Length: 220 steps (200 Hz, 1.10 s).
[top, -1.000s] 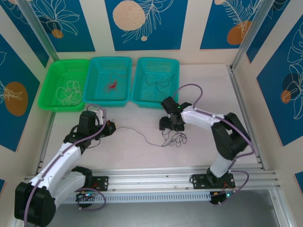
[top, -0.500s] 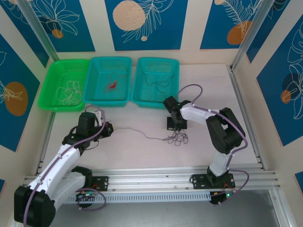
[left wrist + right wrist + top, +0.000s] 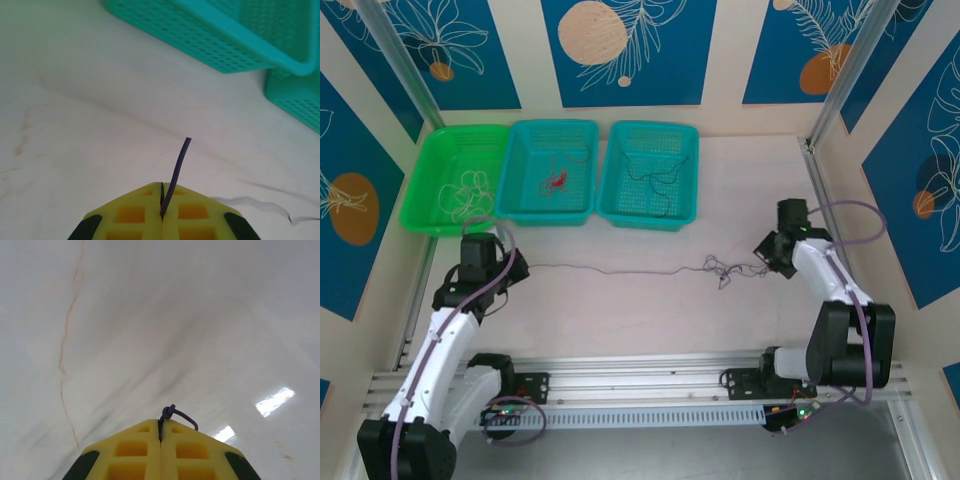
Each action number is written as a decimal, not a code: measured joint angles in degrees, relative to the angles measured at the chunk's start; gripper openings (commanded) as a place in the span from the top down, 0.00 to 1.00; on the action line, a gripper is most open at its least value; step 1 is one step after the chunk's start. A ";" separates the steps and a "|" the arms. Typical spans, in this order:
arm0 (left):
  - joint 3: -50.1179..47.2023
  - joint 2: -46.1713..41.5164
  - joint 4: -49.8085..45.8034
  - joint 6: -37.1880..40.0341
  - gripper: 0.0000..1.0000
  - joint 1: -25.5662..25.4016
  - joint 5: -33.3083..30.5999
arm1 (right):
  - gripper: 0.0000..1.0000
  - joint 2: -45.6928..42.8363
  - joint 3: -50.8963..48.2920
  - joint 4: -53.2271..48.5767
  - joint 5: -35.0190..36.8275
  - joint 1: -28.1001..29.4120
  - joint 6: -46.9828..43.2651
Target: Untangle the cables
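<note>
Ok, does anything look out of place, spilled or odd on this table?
One snarl: the dark cable is stretched nearly straight between the left tool and the right tool, both shut on its ends. A knotted clump sits on it near the right end, not yet undone. Nothing looks spilled or damaged.

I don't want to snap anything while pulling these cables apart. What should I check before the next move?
1. Left gripper shut on the dark cable: ok.
2. Right gripper shut on a dark cable loop: ok.
3. Cable stretched nearly straight between them: ok.
4. Knot near the right gripper undone: not ok.
5. How many cables the knot holds: cannot tell.
6. Baskets apart from the stretched cable: ok.
</note>
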 measured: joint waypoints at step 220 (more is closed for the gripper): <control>-6.93 -5.84 7.28 -3.78 0.24 5.29 10.23 | 1.00 -14.38 9.57 -1.38 -16.20 -8.76 5.90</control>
